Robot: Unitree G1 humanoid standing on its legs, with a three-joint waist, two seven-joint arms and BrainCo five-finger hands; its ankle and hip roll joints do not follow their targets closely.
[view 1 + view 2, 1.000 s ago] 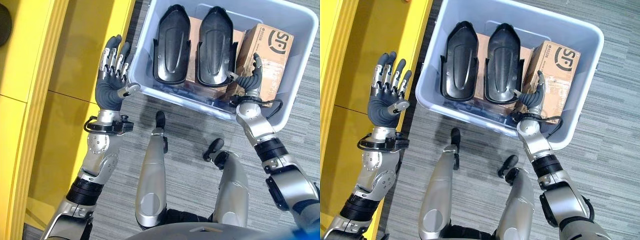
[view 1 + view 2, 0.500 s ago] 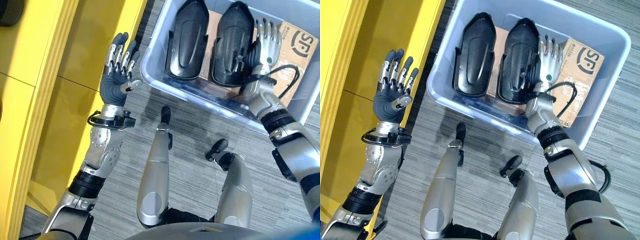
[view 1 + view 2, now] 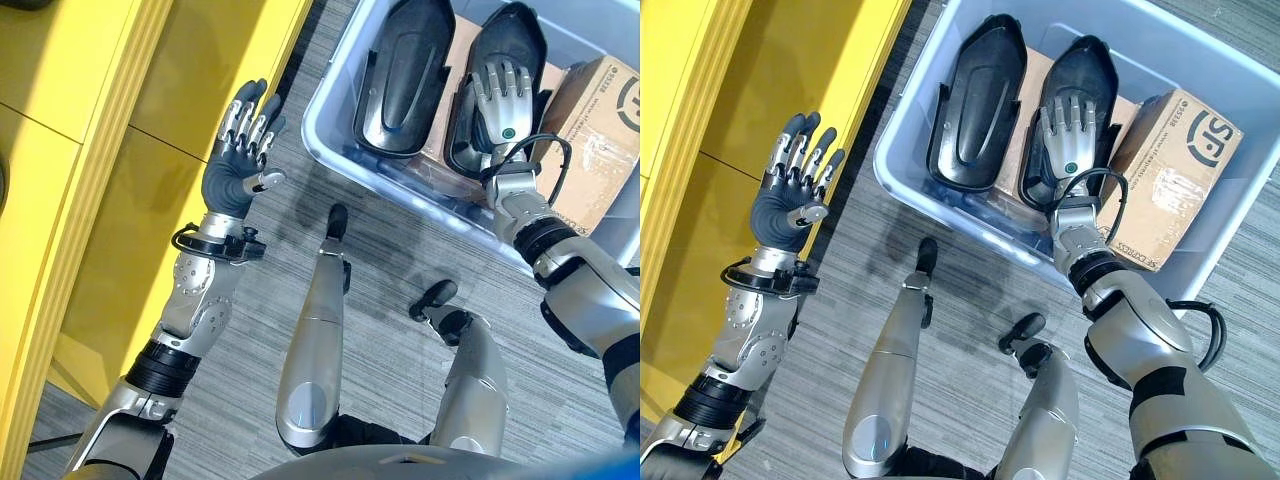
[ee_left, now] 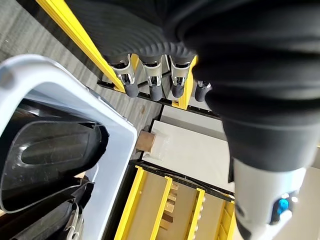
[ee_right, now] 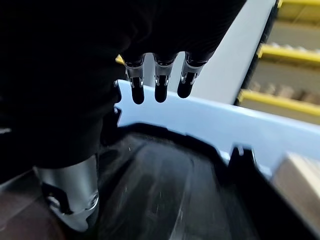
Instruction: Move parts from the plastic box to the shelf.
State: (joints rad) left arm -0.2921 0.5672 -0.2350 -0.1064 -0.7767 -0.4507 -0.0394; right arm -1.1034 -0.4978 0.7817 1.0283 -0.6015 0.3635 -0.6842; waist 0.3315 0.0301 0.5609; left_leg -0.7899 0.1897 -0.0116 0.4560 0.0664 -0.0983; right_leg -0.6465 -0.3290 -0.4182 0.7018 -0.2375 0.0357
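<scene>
Two black moulded parts lie side by side in the plastic box (image 3: 1200, 290) at about one o'clock in my head views, resting on cardboard, and the right-hand part (image 3: 1080, 75) is the one I am going for; the other part (image 3: 975, 105) sits just beside it toward eleven. A cardboard carton (image 3: 1170, 170) leans at the box's three o'clock end. My right robot hand (image 3: 1065, 135) lies over that part with its fingers straight and spread, back of the hand up, not curled round anything yet. I judge the risk is a shallow grasp: the shell looks smooth and domed, so fingers closing on its crown could slide off. My left robot hand (image 3: 240, 160) hangs open, palm up, at nine o'clock beside the yellow shelf (image 3: 90, 150), holding nothing.
</scene>
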